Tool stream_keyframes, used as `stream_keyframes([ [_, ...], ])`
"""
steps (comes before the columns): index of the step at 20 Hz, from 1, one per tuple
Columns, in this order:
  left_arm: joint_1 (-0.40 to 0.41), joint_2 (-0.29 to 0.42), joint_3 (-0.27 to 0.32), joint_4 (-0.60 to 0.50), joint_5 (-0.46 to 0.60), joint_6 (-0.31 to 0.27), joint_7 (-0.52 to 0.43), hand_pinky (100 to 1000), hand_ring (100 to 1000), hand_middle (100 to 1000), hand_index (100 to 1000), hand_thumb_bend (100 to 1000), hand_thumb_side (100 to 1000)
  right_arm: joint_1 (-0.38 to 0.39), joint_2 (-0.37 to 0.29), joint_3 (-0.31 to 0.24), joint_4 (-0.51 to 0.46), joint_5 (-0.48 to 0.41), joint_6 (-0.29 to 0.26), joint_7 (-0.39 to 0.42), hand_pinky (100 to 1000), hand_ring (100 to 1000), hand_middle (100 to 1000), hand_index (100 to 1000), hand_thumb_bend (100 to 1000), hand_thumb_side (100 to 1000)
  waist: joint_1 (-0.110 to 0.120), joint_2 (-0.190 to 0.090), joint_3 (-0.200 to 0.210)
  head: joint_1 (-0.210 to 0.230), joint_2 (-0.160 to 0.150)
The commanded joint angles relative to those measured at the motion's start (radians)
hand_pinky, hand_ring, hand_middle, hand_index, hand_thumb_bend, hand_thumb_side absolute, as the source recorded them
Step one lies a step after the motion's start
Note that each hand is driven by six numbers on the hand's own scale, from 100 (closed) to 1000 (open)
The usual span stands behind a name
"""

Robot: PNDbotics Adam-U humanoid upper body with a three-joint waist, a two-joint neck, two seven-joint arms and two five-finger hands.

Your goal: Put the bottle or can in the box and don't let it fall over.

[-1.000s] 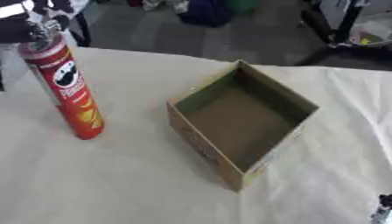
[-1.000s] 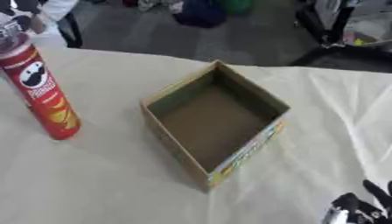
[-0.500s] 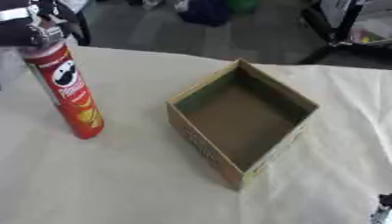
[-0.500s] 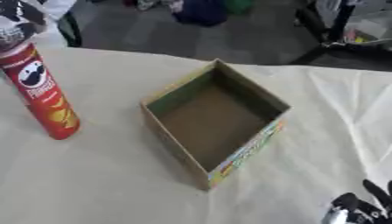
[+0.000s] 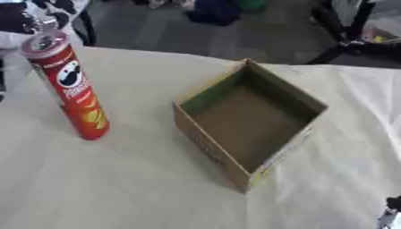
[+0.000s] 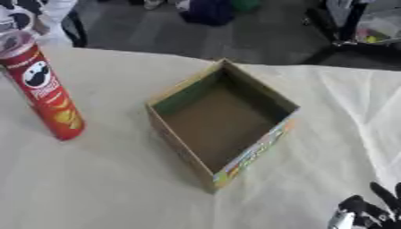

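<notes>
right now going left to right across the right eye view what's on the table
red can → open box → right hand at the lower right corner

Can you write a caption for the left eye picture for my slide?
A tall red chip can stands upright on the cloth-covered table, left of an empty cardboard box.

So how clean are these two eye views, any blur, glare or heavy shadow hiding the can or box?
Left eye view: soft all over, the red can label smeared, no glare. Right eye view: equally soft; the box interior is dim but readable, and the right hand at the lower corner is a dark blur.
</notes>
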Motion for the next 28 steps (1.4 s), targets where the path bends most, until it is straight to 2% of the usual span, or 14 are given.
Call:
stream_keyframes([
  [1, -0.017, 0.021, 0.014, 0.003, -0.018, -0.082, -0.068, 931, 947, 914, 906, 100, 1000, -0.001, -0.004, -0.002, -0.012, 0.007, 0.004, -0.001, 367, 580, 749, 955, 100, 616, 0.005, -0.016, -0.001, 0.0, -0.004],
  [10, -0.012, 0.012, -0.001, 0.004, -0.008, -0.107, -0.09, 921, 936, 903, 906, 100, 1000, -0.007, -0.002, 0.0, -0.012, 0.006, 0.005, -0.001, 367, 580, 749, 956, 100, 616, 0.004, -0.008, 0.0, 0.001, -0.005],
  [15, -0.015, 0.004, -0.014, 0.0, -0.026, -0.12, -0.099, 886, 902, 879, 881, 100, 1000, -0.009, 0.0, 0.001, -0.012, 0.006, 0.007, -0.001, 366, 580, 749, 957, 100, 617, 0.004, -0.005, -0.003, 0.004, -0.004],
  [20, -0.016, -0.002, -0.02, 0.001, -0.049, -0.133, -0.094, 752, 871, 873, 871, 100, 1000, -0.012, 0.001, 0.0, -0.012, 0.004, 0.008, -0.001, 366, 580, 749, 957, 100, 619, 0.005, -0.003, -0.004, 0.005, -0.006],
  [28, -0.008, 0.004, -0.024, -0.013, -0.088, -0.162, -0.086, 719, 868, 872, 876, 100, 1000, -0.014, 0.001, -0.002, -0.012, 0.002, 0.008, -0.001, 366, 580, 749, 957, 100, 619, 0.005, -0.002, -0.001, 0.004, -0.002],
])
